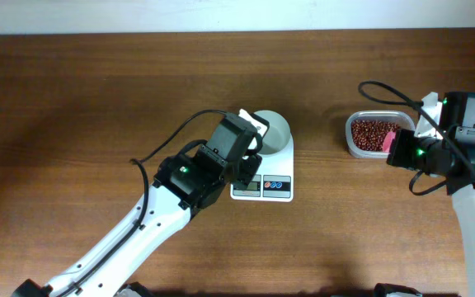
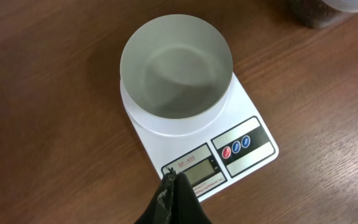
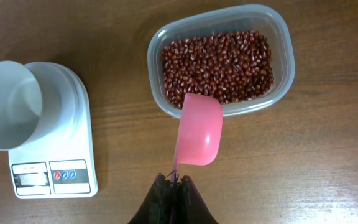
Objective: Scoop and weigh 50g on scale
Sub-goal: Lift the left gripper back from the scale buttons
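Scale (image 2: 143, 138) sits directly ahead of my left pincer (image 2: 174, 180), whose tips are pressed together on nothing, just over the display edge. The white bowl (image 2: 216, 93) on it, farther ahead, looks empty. My right pincer (image 3: 176, 180) is clamped on the handle of a pink scoop (image 3: 199, 134), which reaches forward to the near rim of a tub (image 3: 284, 43) of red beans (image 3: 219, 62). From here the scale lies off to the left.

In the overhead view the left arm (image 1: 196, 173) covers the left side of the scale (image 1: 275, 188) and the left rim of its bowl (image 1: 277, 132). The digits on the display (image 2: 197, 170) are unreadable. The bean tub (image 2: 312, 12) is cut off by the top edge of the left wrist view. The handle of the pink scoop (image 3: 199, 129) vanishes between the closed fingers of the right gripper (image 3: 174, 180).
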### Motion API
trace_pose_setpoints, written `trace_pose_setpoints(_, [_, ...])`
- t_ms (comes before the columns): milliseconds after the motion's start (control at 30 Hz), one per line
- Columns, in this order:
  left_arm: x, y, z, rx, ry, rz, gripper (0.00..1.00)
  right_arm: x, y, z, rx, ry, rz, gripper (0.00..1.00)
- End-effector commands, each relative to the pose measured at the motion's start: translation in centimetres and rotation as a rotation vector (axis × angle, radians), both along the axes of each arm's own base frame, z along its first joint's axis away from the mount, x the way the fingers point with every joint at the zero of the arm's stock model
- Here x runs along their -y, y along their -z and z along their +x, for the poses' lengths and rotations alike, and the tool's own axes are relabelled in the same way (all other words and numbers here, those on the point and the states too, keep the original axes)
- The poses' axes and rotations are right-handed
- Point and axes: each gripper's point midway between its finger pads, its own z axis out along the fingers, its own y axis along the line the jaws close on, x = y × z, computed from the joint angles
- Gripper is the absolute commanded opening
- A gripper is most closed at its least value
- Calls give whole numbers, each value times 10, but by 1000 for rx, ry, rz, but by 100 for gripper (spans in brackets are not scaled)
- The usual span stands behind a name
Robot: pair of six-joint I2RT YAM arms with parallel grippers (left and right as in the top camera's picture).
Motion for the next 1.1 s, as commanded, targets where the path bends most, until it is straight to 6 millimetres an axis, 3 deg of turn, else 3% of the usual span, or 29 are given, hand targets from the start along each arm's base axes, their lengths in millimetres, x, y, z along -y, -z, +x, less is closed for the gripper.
trace_pose_setpoints(0, [-2, -11, 1, 42, 41, 21, 0, 1, -13, 6, 46, 3, 4, 4])
trace_pose_setpoints(200, [-11, 2, -11, -23, 43, 70, 0, 1, -13, 6, 49, 2, 5, 4])
trace_pose_setpoints(233, [-12, 3, -12, -31, 37, 70, 5, 1, -13, 6, 48, 2, 5, 4])
trace_pose_setpoints(267, [-13, 4, -13, -37, 38, 74, 19, 1, -13, 6, 48, 2, 5, 4])
trace_pose_setpoints(300, [-12, 6, -16, -50, 46, 69, 100, 1, -13, 6, 48, 2, 5, 4])
trace_pose_setpoints(533, [-19, 5, -16, -37, 77, 116, 99, 2, -18, 14, 85, 2, -1, 4])
trace_pose_setpoints(633, [-46, 1, -12, -2, 179, 230, 99, 4, -26, 25, 142, 1, -10, 4])
trace_pose_setpoints(767, [-76, -19, -5, 52, 267, 187, 99, 5, -35, 35, 195, 1, -18, 4])
trace_pose_setpoints(933, [-104, -26, 8, 81, 248, 184, 99, 7, -42, 43, 232, 60, 20, 4])
trace_pose_setpoints(1000, [-102, -26, 7, 82, 254, 167, 99, 7, -43, 45, 241, 70, 27, 4])
trace_pose_setpoints(1067, [-83, -30, -1, 67, 318, 57, 99, 7, -43, 44, 241, 70, 27, 4])
